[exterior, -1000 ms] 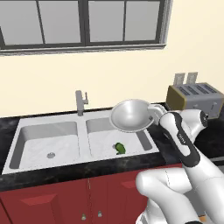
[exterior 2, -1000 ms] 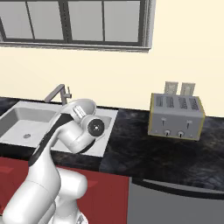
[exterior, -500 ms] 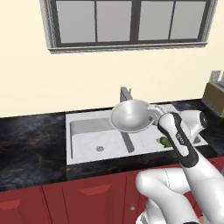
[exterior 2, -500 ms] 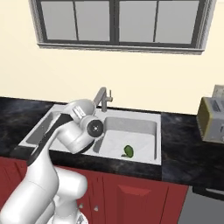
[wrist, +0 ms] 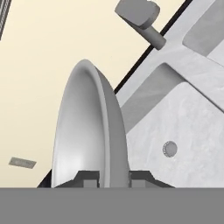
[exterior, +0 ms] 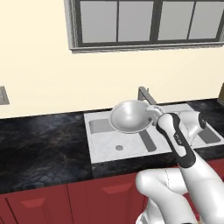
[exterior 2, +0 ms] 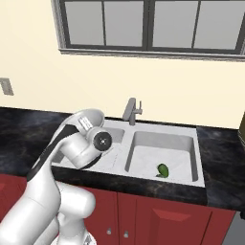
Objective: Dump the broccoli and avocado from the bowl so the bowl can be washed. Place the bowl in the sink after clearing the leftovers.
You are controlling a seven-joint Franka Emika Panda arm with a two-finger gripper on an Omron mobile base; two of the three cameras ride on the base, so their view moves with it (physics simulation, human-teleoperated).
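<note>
My gripper is shut on the rim of the wide white-grey bowl, holding it up on edge. In the left base view the tilted bowl shows an empty inside and hangs over the left basin of the light grey sink, with the gripper at its right rim. The smooth dark green avocado lies in the right basin of the sink. I cannot make out the broccoli. The left basin's drain lies below the bowl.
The grey faucet stands just behind the bowl, between the basins. Black stone counter runs left of the sink, with red cabinet fronts below. A wall outlet sits at far left, below and left of a window.
The whole scene has slid right in both base views, so the base has moved left along the counter. The bowl stays in my gripper, now over the left basin instead of the right.
</note>
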